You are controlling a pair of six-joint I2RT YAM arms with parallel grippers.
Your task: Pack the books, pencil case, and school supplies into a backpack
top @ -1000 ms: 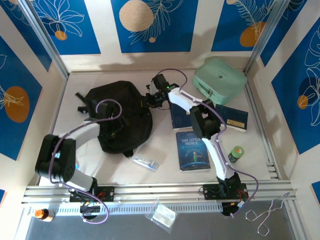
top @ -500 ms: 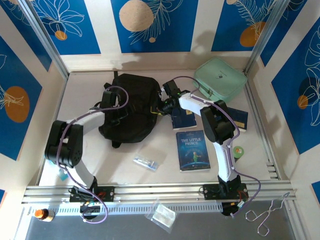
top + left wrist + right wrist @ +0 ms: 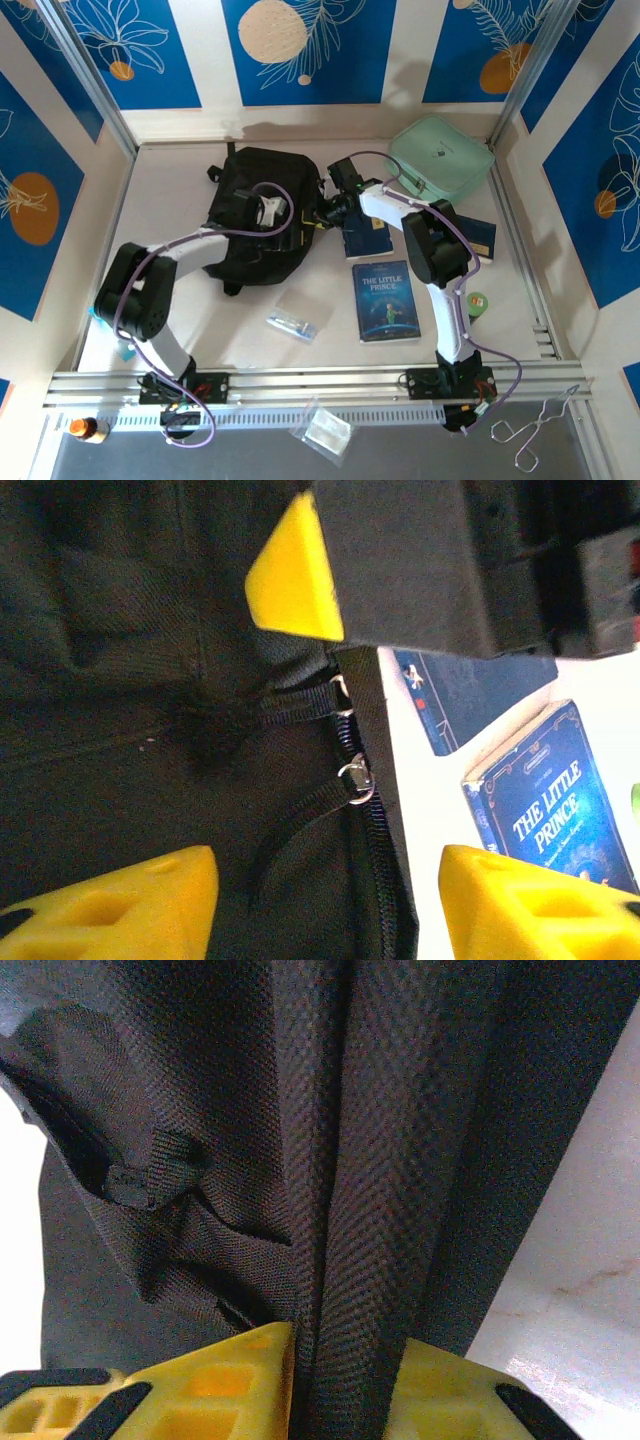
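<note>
Your backpack [image 3: 255,175] lies at 11 o'clock on the table [image 3: 170,190], soft and floppy (it should sag where unsupported). The right gripper [image 3: 345,1360] pinches a fabric fold at its 3 o'clock edge. The left gripper [image 3: 330,880] hangs part-open and empty over the zip pull [image 3: 354,778], which looks the place to take hold.

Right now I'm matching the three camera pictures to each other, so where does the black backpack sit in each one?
Top external: backpack in the upper middle, left of centre.
Left wrist: backpack on the left half, zip running down its right edge.
Right wrist: backpack fabric across most of the frame, pinched between the right fingers.
Shared landmark: the pale table beside the backpack.
</note>
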